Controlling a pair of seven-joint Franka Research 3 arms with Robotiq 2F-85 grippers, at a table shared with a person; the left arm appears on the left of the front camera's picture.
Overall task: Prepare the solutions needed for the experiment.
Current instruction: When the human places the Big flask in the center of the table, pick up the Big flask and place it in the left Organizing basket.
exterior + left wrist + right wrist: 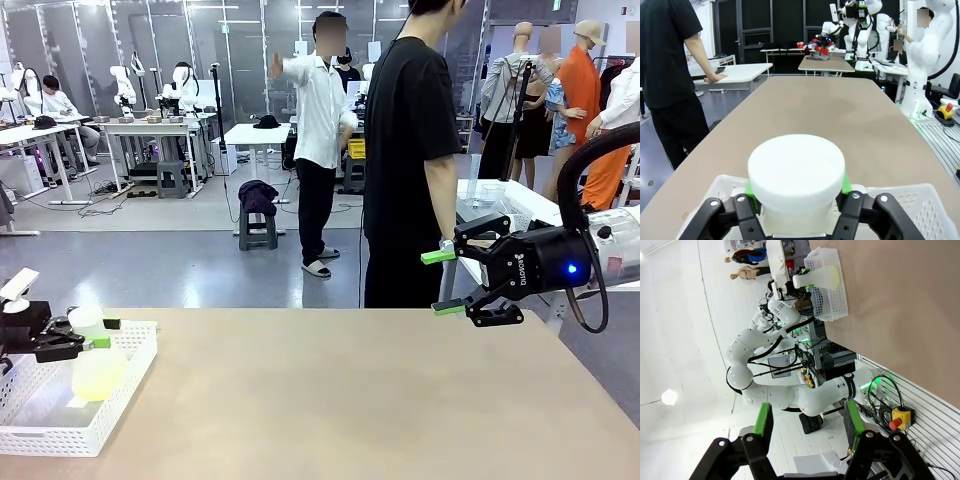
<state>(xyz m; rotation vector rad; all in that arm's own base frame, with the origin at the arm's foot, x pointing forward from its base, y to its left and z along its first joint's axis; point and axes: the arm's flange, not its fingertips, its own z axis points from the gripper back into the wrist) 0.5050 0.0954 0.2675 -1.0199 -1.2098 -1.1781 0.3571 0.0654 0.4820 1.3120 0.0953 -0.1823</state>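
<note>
A translucent plastic flask with a white round cap stands in a white basket at the table's left end. Pale yellow-green solution tints its lower body. My left gripper is shut on the flask's neck just under the cap. In the left wrist view the cap sits between the green pads of my left gripper. My right gripper hangs open above the table's far right edge, holding nothing. The right wrist view is rolled and shows my open right gripper, with the flask far off.
A person in a black shirt stands at the far side, one hand on a white side table. The tan table stretches between the basket and my right arm. The basket wall rings the flask.
</note>
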